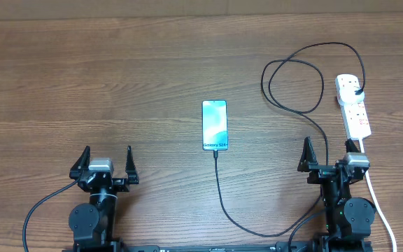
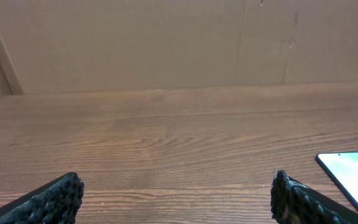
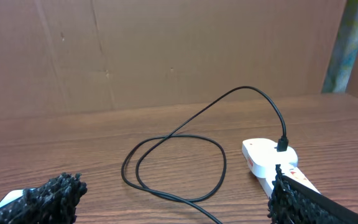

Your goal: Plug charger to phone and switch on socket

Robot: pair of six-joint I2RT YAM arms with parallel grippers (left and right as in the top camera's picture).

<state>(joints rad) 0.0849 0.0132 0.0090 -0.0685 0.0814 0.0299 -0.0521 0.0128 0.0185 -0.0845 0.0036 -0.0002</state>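
Item: bench set for charging, listed near to far. Left gripper (image 1: 108, 155), near left: jaws spread wide, holding nothing, pointing far. Right gripper (image 1: 327, 150), near right: likewise spread and empty. Charger (image 1: 219, 178): slack black cable sagging toward the near edge between the arms, passing behind the right arm. Phone (image 1: 215, 125): flat, screen up, about midway between the arms and beyond both, long axis near to far; the left wrist view catches only its corner at right. Connector (image 1: 216, 150): touching the phone's near short edge; whether it is seated cannot be told. Socket (image 1: 355, 115): white strip just beyond the right gripper and slightly to its right, long axis near to far, mildly tilted. Its white cord (image 1: 378, 203) trails near along the right arm. Plug (image 1: 357, 91): in the far outlet. Switch position too small to read. Cable loop lies left of the socket, well apart from the phone. Judgement: the right arm is much nearer the socket and needs a short reach forward; the loop and cord crowd that side. The table (image 1: 82, 70) is bare around the phone, with no edge close by.
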